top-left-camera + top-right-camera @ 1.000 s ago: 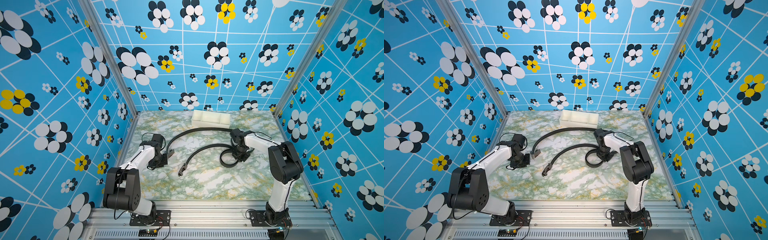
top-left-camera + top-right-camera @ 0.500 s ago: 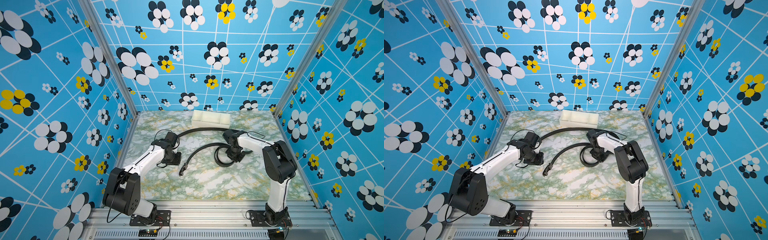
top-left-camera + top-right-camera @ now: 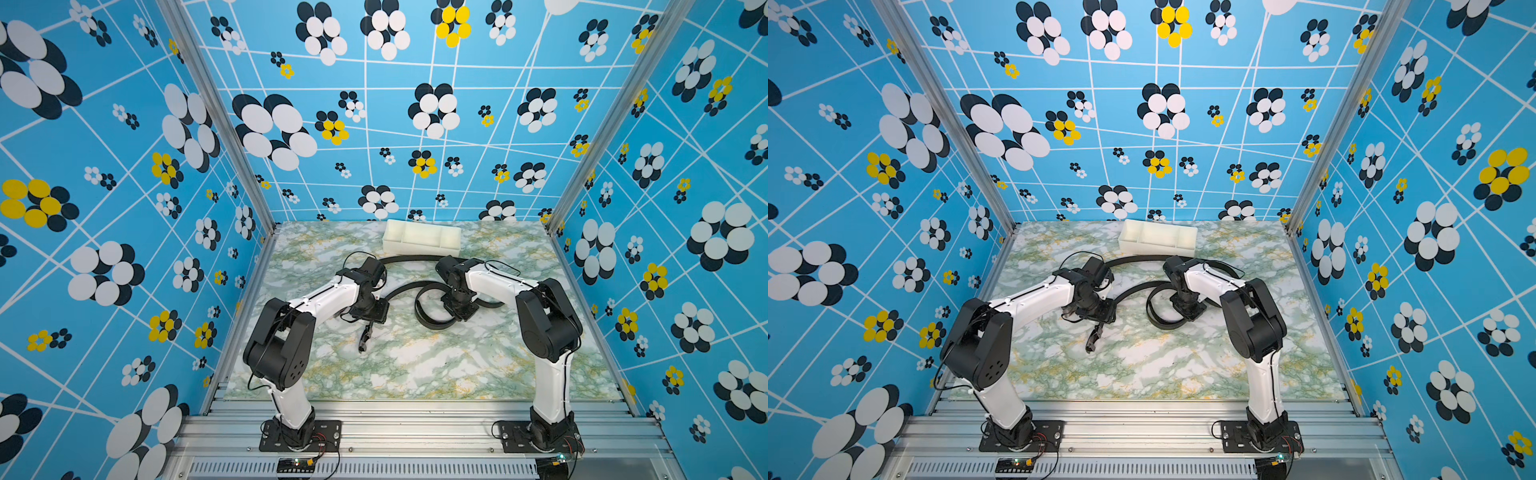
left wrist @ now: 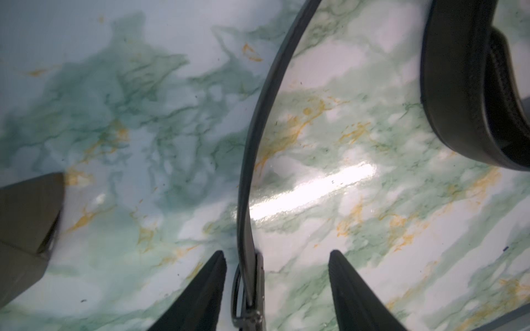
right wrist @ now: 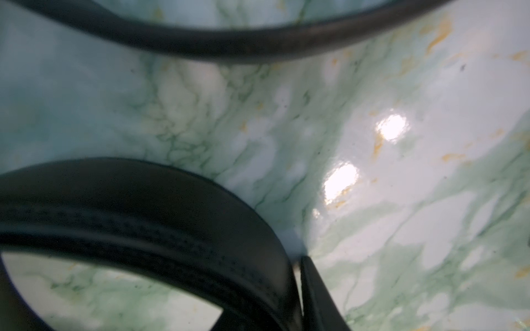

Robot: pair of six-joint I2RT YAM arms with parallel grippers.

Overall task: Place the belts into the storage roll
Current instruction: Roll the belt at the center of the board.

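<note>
Presently nothing is stowed: the left claw (image 4: pixel 276 253) stands released astride one belt (image 4: pixel 253 143), the right claw (image 3: pixel 459 309) grasps its loop, the second belt (image 3: pixel 411 259) and empty storage roll (image 3: pixel 419 250) lying beyond both.

In the right wrist view the blurred looped belt (image 5: pixel 172 217) runs off the edge and hides one of the right gripper's (image 3: pixel 458 311) fingers (image 5: pixel 315 298). The left wrist view cuts off its buckle (image 4: pixel 252 315). Arms hide parts of the far belt (image 3: pixel 409 258).

Off-white divided tray (image 3: pixel 415 248) at the back. Arced belt (image 3: pixel 405 258) lies just in front. Coiled belt (image 3: pixel 432 325) loosely looped, on edge, buckle end trailing forward.
</note>
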